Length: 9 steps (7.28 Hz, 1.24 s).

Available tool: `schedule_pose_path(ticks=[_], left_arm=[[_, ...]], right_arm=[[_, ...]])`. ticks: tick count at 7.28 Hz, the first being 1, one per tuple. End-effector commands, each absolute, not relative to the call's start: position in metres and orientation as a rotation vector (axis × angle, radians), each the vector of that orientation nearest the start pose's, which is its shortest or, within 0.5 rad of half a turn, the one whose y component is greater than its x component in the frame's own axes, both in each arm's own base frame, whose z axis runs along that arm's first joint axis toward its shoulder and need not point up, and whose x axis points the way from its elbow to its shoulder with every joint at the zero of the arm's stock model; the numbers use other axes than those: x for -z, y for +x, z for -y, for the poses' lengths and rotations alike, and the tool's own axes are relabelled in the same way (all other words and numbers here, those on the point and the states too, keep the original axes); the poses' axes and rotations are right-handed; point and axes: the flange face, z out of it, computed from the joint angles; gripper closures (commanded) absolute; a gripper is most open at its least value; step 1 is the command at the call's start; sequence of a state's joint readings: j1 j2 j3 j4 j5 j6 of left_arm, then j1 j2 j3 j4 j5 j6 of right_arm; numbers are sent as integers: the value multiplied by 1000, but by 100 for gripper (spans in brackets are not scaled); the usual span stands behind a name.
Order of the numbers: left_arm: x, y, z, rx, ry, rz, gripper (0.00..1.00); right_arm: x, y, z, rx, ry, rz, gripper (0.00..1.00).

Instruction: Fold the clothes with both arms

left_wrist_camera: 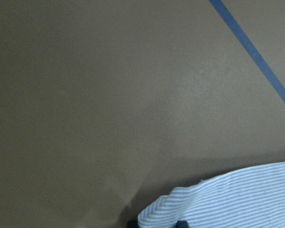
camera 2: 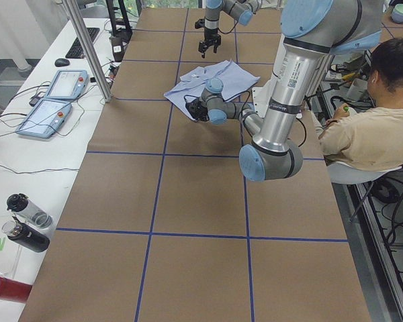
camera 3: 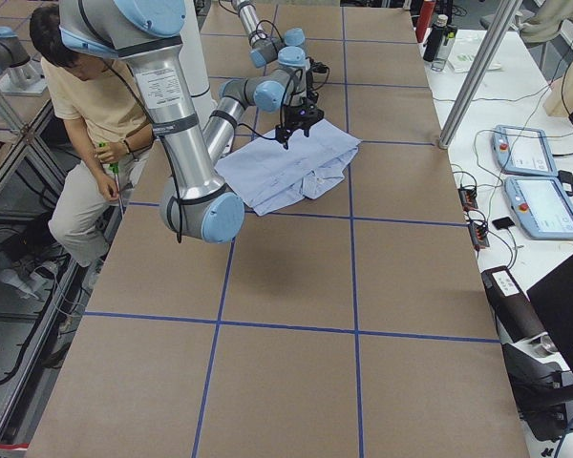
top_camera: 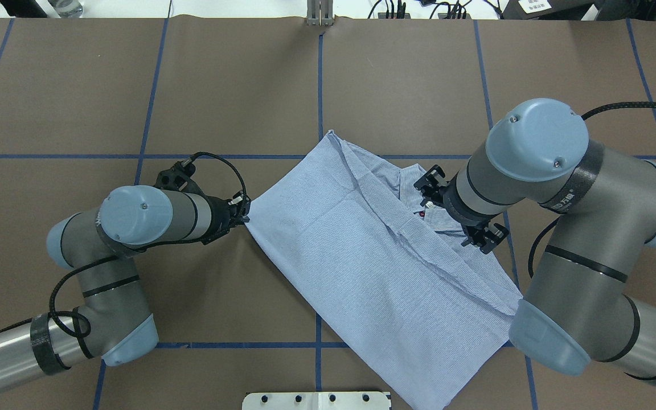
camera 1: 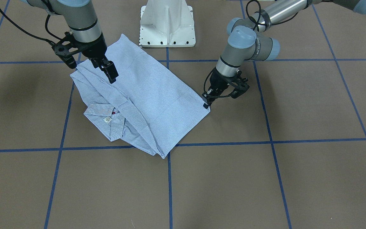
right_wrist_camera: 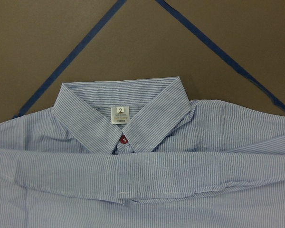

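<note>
Brown tabletop (camera 1: 265, 178) carries one shirt (camera 1: 151, 95), part-folded, lying between two tools. Left tool (camera 1: 206, 104) looks pinched on the corner nearest it. Right tool (camera 1: 108, 73) hangs spread and empty just above a fold, collar (right_wrist_camera: 121, 102) below it. The cloth looks soft, light and limp, and is likely best gripped at corners or hems.

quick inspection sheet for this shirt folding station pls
surface: brown table with blue tape grid, flat
job's things: light blue striped button-up shirt, partly folded, collar showing
clutter: nothing seen
grippers: left black pincer shut on the shirt's corner; right black pincer above the shirt, wide open
cables: black braided cable runs off the right arm, another loops at the left wrist
surroundings: seated person, two tablets, bottles on side bench
</note>
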State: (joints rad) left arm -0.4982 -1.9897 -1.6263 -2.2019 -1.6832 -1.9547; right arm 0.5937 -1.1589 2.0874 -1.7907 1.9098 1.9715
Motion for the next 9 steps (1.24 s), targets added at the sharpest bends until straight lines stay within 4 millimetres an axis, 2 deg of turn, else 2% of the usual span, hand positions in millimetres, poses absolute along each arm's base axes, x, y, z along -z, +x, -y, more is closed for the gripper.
schedule_pose_path(ticks=[1,2,3,5,6,7,8,9], left_arm=[[-325,472,474,678,109,-1130,100],[-330,461,507,690,155,-1113,100],[-322,463,554,689,210,-1096,100],[-338,473,625,672,295,-1115,100],[-325,488,652,676,312,-1130,100],[-303,492,669,682,323,-1144,100],[-290,502,681,681,321,-1137,100],[-293,504,683,664,323,-1129,33]], right_arm=[[-245,-393,386,-825,-266,747,0],[-245,-393,386,-825,-266,747,0],[-246,-393,386,-826,-265,744,0],[-245,-392,387,-833,-256,750,0],[-244,-393,388,-837,-237,753,0],[-242,-392,391,-848,-207,761,0],[-237,-398,393,-845,-205,781,0],[-235,-416,402,-841,-199,793,0]])
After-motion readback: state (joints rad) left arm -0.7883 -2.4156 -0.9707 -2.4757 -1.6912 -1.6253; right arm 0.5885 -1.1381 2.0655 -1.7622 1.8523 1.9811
